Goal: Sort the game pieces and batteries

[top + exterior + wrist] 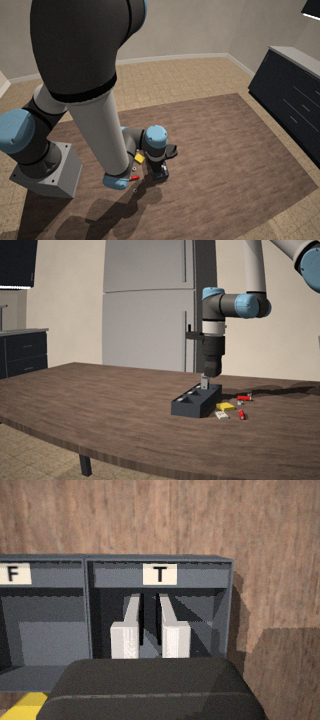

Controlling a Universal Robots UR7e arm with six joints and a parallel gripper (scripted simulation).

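My gripper (pixel 204 388) (pixel 149 609) points down into the bin marked T (pixel 215 575), its fingers a narrow gap apart. Nothing shows between them, so it is open. The bin marked F (pixel 55 575) adjoins it on the left in the wrist view. One red battery (pixel 134 177) (pixel 244 398) lies on the table beside the bins; another red battery (pixel 241 414) lies nearer the exterior camera. A white domino (pixel 221 415) with dark dots lies flat by the bin block. The fingers and gripper body hide part of bin T's inside.
The bins form one dark block (pixel 160 177) (pixel 184 409) with a third compartment. A yellow block (pixel 139 158) (pixel 225 406) (pixel 25 707) lies close beside it. One grey nut (pixel 240 403) lies between the batteries; another nut (pixel 249 394) lies behind the farther battery.
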